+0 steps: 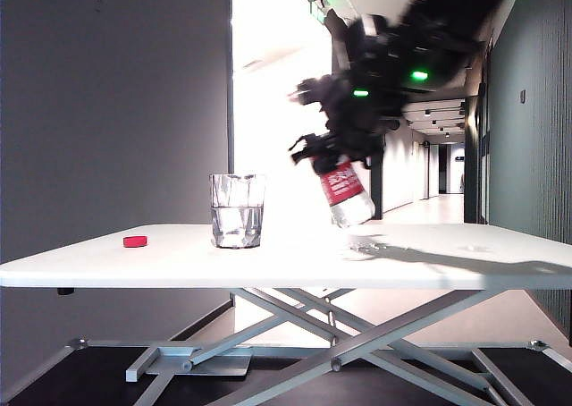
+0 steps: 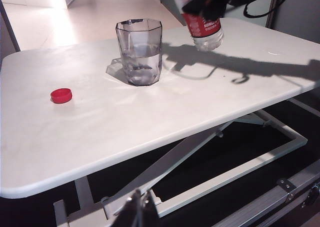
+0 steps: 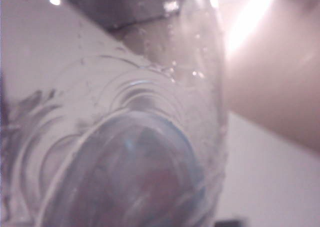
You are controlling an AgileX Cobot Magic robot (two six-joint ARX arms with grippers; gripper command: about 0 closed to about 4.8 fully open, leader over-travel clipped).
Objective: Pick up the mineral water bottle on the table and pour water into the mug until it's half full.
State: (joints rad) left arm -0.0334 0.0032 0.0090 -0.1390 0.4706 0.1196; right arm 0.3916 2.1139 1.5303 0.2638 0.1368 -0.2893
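Bottle (image 1: pixel 344 191) tilted in right pincer (image 1: pixel 332 152), above table (image 1: pixel 447 263), right of mug (image 1: pixel 237 210)

exterior level at table (image 1: pixel 89 267) edge, wrists closer

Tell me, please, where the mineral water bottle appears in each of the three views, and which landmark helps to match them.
Exterior view: the mineral water bottle hangs tilted above the table, right of the mug, held by the right gripper.
Left wrist view: its lower part shows at the top edge, beyond the mug.
Right wrist view: the clear bottle fills the picture, very close and blurred.
Shared landmark: the white table, in all three.
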